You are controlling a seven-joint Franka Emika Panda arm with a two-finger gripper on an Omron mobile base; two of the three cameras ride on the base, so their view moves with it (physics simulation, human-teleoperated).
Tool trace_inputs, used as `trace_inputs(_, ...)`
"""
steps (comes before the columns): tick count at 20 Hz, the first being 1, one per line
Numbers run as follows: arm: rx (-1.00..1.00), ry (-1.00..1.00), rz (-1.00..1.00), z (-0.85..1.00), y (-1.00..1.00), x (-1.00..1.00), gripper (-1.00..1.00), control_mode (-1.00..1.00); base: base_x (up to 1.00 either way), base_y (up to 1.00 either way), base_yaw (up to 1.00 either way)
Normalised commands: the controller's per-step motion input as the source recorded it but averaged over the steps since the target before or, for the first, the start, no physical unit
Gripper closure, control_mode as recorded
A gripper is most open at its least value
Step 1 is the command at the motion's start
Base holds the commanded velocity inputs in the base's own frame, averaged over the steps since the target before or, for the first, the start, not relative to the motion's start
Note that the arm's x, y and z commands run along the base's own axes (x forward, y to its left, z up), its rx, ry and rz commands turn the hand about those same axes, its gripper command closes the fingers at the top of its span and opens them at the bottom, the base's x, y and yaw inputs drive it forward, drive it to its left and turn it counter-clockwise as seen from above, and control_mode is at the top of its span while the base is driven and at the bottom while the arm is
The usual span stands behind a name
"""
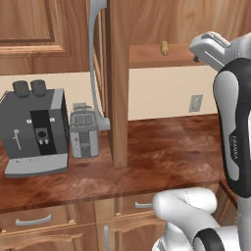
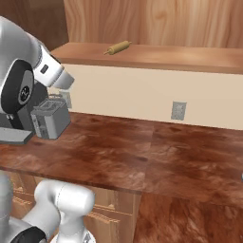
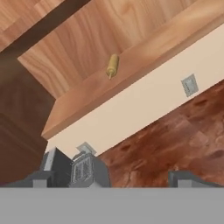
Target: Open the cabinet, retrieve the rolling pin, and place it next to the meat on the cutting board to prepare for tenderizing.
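Brown wooden cabinet (image 1: pixel 117 83) with its door swung open, rolling pin (image 2: pixel 117 48) lying on the shelf inside, dark wood counter (image 2: pixel 142 152) below, toaster (image 2: pixel 50 118) by the cream wall, gripper (image 3: pixel 113 178) fingers spread wide, holding nothing.

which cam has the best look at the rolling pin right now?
Right base view: the rolling pin lies side-on on the open cabinet's shelf, its whole length visible. The hand view shows it small and foreshortened on the same shelf. The left base view catches it nearly end-on.
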Motion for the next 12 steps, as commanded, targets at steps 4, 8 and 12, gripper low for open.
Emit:
trace_inputs(4,-0.03,0.03,0.07,0.22,0.01,0.70,-1.00,-1.00,0.00,0.00,0.00)
trace_inputs(8,-0.07,0.00,0.01,0.17,0.00,0.60,-1.00,-1.00,0.00,0.00,0.00)
trace_inputs(12,-0.16,-0.03,0.00,0.05,0.00,0.37,-1.00,-1.00,0.00,0.00,0.00)
